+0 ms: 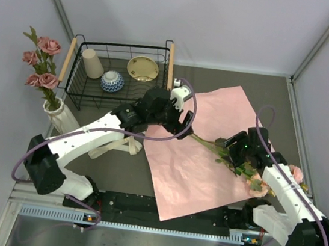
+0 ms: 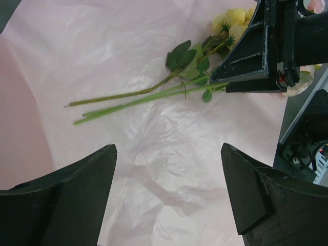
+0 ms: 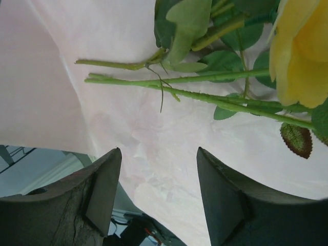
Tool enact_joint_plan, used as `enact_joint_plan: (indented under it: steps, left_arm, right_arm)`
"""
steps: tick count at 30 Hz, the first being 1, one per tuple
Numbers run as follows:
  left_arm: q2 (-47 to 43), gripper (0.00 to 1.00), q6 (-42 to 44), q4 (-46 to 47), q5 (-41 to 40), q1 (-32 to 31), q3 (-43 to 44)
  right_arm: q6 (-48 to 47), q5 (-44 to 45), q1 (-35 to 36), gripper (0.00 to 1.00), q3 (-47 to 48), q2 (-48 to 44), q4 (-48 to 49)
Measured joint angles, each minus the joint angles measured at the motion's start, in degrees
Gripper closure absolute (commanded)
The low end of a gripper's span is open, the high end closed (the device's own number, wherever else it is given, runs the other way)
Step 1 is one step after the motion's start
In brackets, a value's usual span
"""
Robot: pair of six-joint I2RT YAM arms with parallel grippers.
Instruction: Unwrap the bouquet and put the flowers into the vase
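Roses (image 1: pixel 42 61) are already standing in the vase (image 1: pixel 61 116) at far left, the left gripper (image 2: pixel 169 159) is hovering wide open and empty over the pink paper (image 1: pixel 201 164), and the flowers (image 2: pixel 190 77) lying there (light, thin-stemmed, crushable heads) are waiting under the right gripper (image 3: pixel 159 164), parted and empty too, crowding the tabletop (image 1: pixel 118 174) edge.

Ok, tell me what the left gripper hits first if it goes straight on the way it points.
The left gripper would probably meet the pink paper first; the green stems lie just beyond. Depth is unclear.
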Motion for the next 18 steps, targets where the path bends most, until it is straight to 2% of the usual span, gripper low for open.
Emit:
enact_joint_plan:
  steps: [2, 9, 11, 18]
  left_arm:
    - [-2.97, 0.12, 0.0, 0.31, -0.33, 0.0, -2.6]
    - [-10.03, 0.11, 0.68, 1.09, -0.22, 0.0, -8.33]
    - [-11.96, 0.11, 0.74, 1.09, 0.48, 0.0, -9.53]
    - [-19.04, 0.1, 1.01, 2.1, 3.52, 0.0, -11.41]
  right_arm:
    - [3.37, 0.94, 1.7, 0.5, -1.16, 0.55, 1.62]
    - [12.98, 7.82, 4.07, 0.53, -4.07, 2.73, 5.42]
    - [16.0, 9.68, 4.24, 0.67, -5.49, 2.71, 6.99]
    - [24.2, 15.19, 4.39, 0.68, -9.09, 2.73, 7.96]
